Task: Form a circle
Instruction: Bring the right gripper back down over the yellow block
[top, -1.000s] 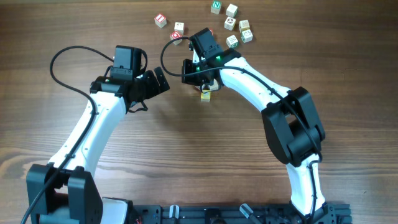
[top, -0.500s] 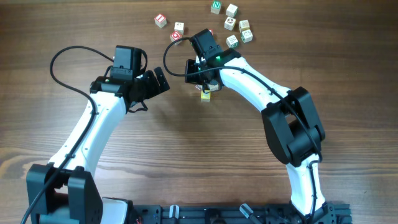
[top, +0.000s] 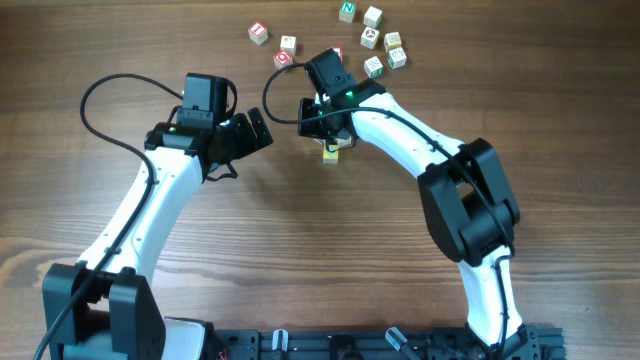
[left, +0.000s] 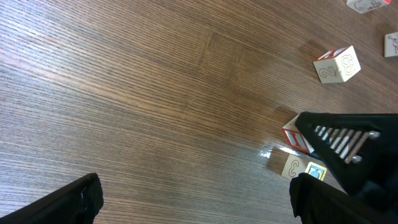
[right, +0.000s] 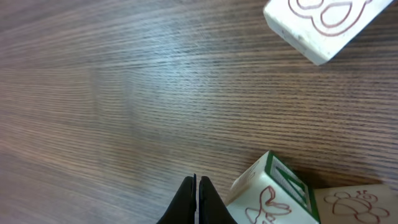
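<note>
No circle shows, only scattered small pale wooden letter cubes. Several lie at the far edge, among them a red-edged cube (top: 259, 32) and a green-edged cube (top: 347, 11). My right gripper (top: 333, 136) is shut with nothing held, its tips just beside a green-edged cube. In the right wrist view the shut gripper (right: 196, 200) points down at the table, and a green-edged cube (right: 273, 194) lies right beside it. My left gripper (top: 257, 130) stands open and empty to the left. In the left wrist view the yellow and blue-edged cube (left: 305, 169) lies near the right finger (left: 326, 199).
A red-edged cube (left: 337, 64) and a red cube (left: 296, 138) lie beyond the right arm's black gripper body (left: 348, 149). A pale cube (right: 320, 22) sits at the top of the right wrist view. The table top (top: 300, 250) is brown wood.
</note>
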